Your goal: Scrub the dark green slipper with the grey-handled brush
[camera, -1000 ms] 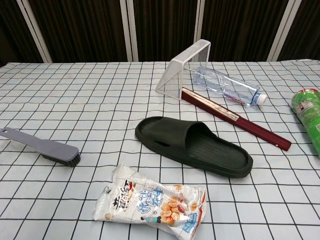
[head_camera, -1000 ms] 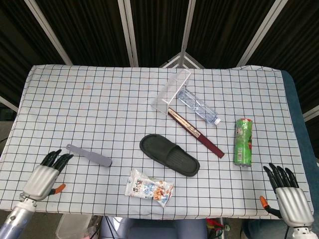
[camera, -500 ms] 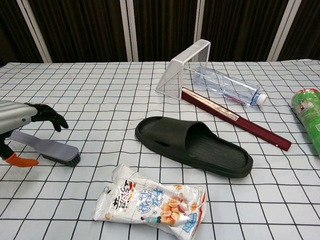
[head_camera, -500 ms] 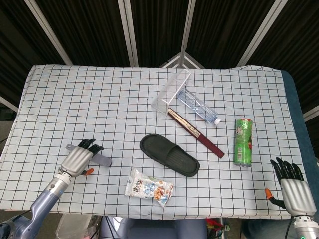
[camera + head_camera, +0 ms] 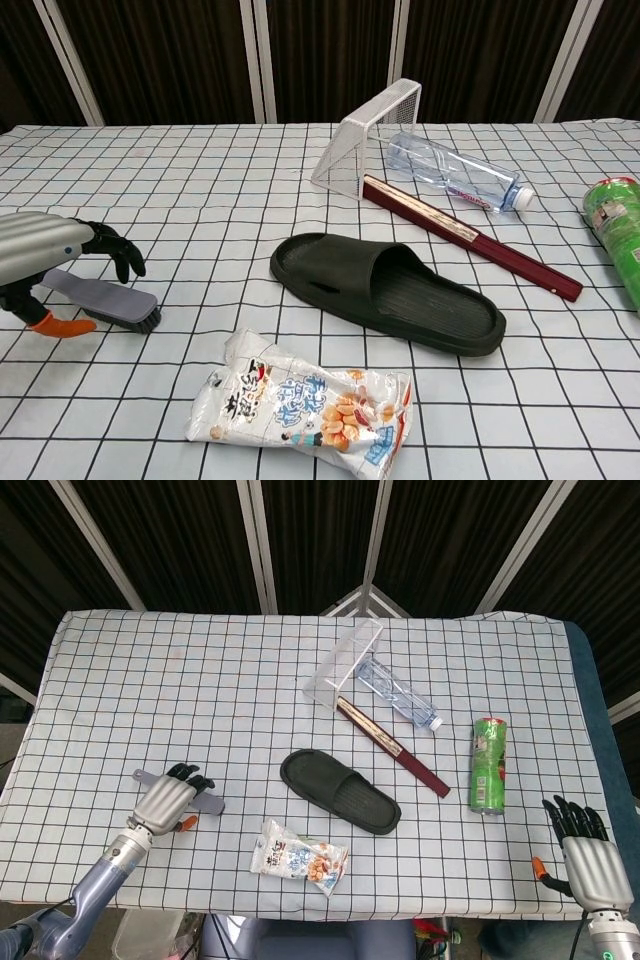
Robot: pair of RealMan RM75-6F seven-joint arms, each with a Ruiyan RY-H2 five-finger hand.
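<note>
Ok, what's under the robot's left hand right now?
The grey-handled brush lies on the checked cloth beneath the left hand. Its bristle end pokes out past the fingers; most of the handle is covered. Whether the fingers touch it cannot be told.

The slipper (image 5: 340, 791) lies mid-table, with the snack packet (image 5: 304, 857) in front of it and the brush (image 5: 205, 800) well to its left under the left hand (image 5: 165, 802). Behind it lie the long box (image 5: 393, 746), the bottle (image 5: 398, 693) and the wire basket (image 5: 345, 664); the can (image 5: 489, 764) lies to its right.
</note>
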